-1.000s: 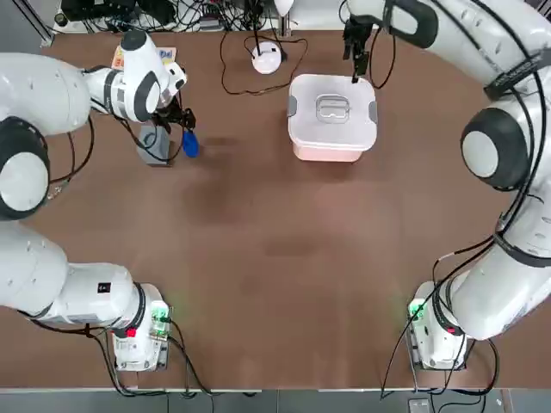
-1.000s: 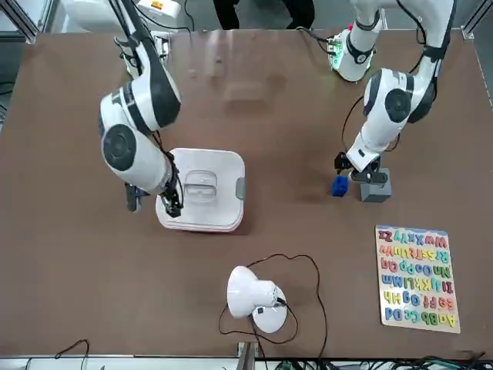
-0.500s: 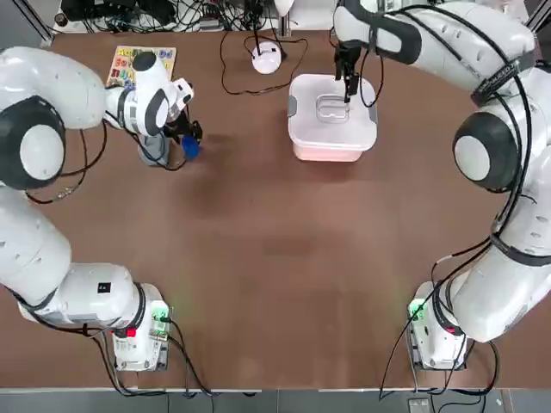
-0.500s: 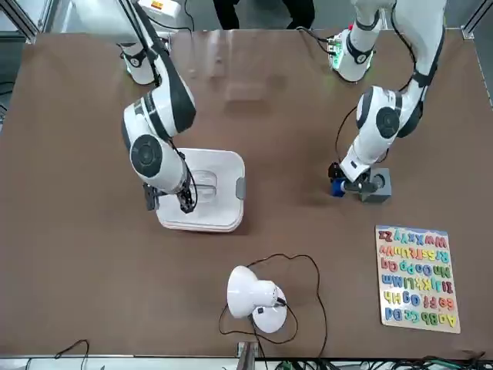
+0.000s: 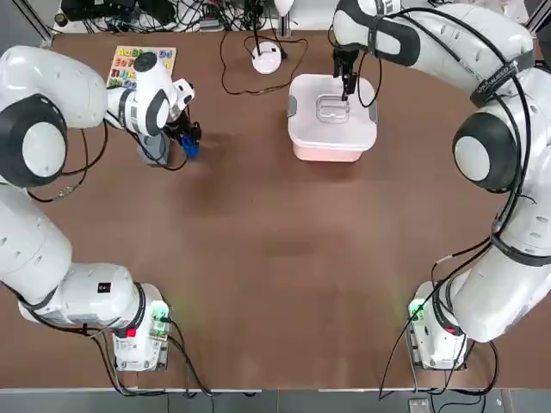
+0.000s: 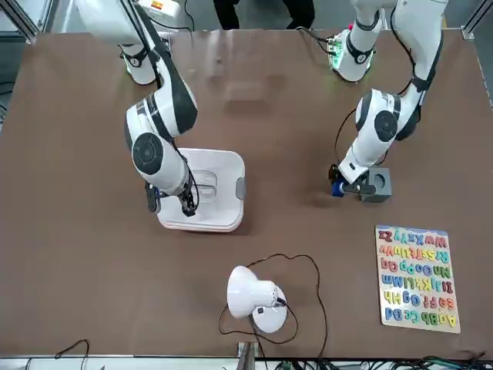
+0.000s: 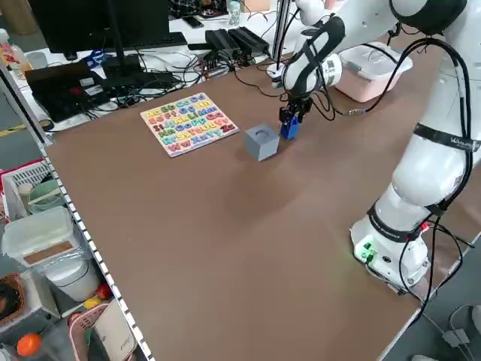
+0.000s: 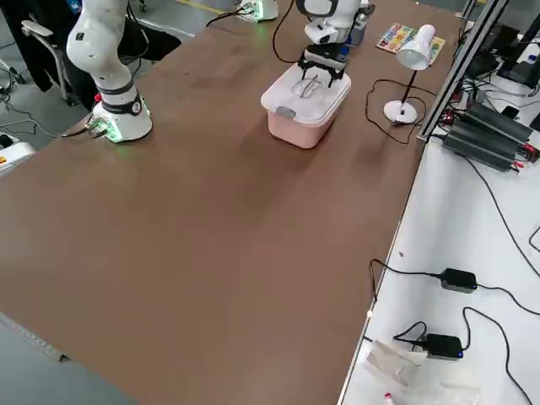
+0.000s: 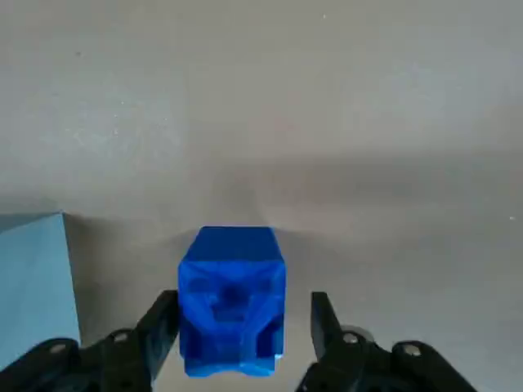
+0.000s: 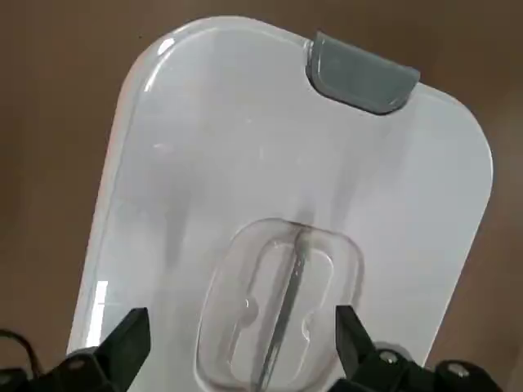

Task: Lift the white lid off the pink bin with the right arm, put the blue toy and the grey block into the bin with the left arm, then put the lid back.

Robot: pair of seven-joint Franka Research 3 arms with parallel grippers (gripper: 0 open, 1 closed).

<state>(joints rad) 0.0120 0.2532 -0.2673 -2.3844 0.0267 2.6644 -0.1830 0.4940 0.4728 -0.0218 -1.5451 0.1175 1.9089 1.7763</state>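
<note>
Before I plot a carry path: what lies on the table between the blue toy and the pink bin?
Nothing: in the top view, the tabletop from the blue toy to the pink bin is bare brown surface. The lamp cable loops farther back.

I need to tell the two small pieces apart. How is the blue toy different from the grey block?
The blue toy is bright blue and smaller; the grey block is a larger grey cube. The block has a round hole in its top face; none shows on the toy. The toy sits between the fingers of the left hand, while the block stands free beside it. Both rest on the table.
</note>
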